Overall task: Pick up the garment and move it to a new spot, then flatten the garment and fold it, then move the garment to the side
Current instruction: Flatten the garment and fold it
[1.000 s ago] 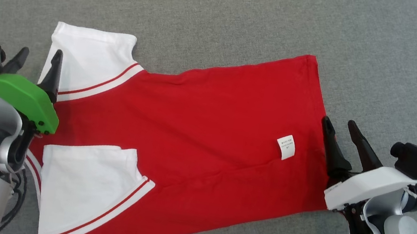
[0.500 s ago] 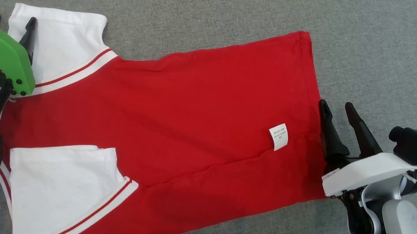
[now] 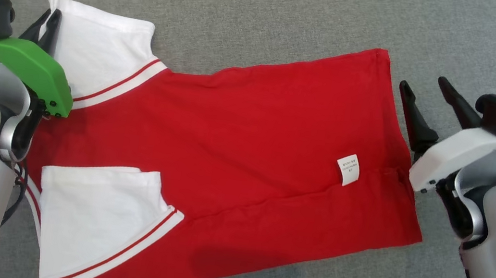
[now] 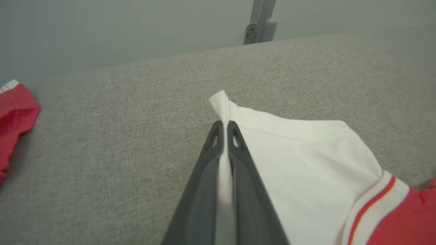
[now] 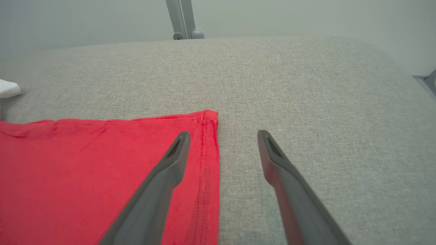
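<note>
The garment (image 3: 254,125) lay spread almost flat on the grey fabric-covered tabletop (image 3: 266,6), its red body smooth apart from a shallow crease running past the care label (image 3: 348,169). The far white sleeve lay open at the end farthest from that label, the near one folded in over the body. I judged the pick-up, the move and most of the flattening to be done, with the fold only beginning.

Well away from the label, at the outer corner of the far sleeve (image 3: 100,50), the left gripper (image 4: 223,124) was pressed together on a thin pinch of white cloth (a small peak of it stuck out past the fingertips). Near the label, just beyond the hem, the right gripper (image 5: 223,133) stood spread wide and held nothing. One of its fingers was over the red hem corner (image 5: 209,115) and the other over bare fabric.

The fold itself and the final move to the side were not yet done.

The tabletop was a woven, slightly mottled grey with a rounded far edge. Beyond it stood a plain pale wall (image 4: 136,30) and a metal post (image 4: 260,20).
</note>
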